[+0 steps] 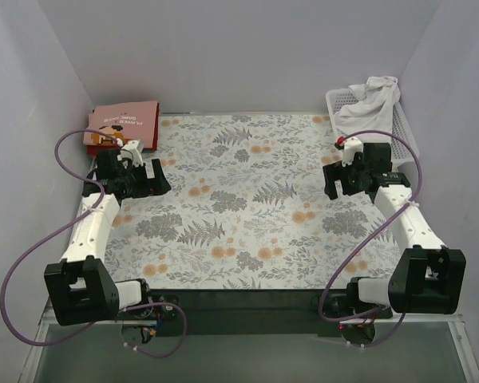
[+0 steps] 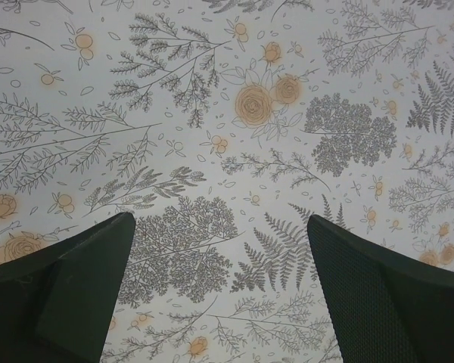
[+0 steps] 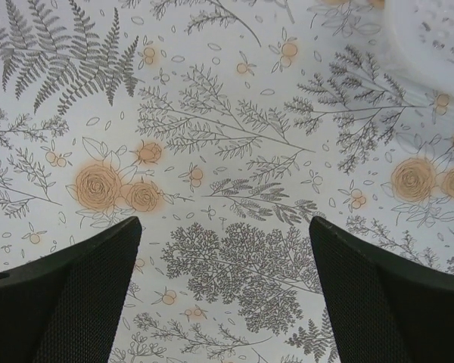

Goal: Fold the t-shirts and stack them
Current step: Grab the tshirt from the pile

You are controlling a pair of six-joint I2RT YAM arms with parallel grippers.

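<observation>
One floral tablecloth, lilac walls, white t-shirt

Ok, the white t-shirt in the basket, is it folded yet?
Not folded. The white t-shirt lies bunched in a heap in the basket at the far right, spilling over its rim.

Soft, bright, even light covers the table; shadows are faint. Wrist views are sharp, except the blurred basket at its far right corner.

Dark fingers spread wide over floral tablecloth; white basket corner top right.
</observation>
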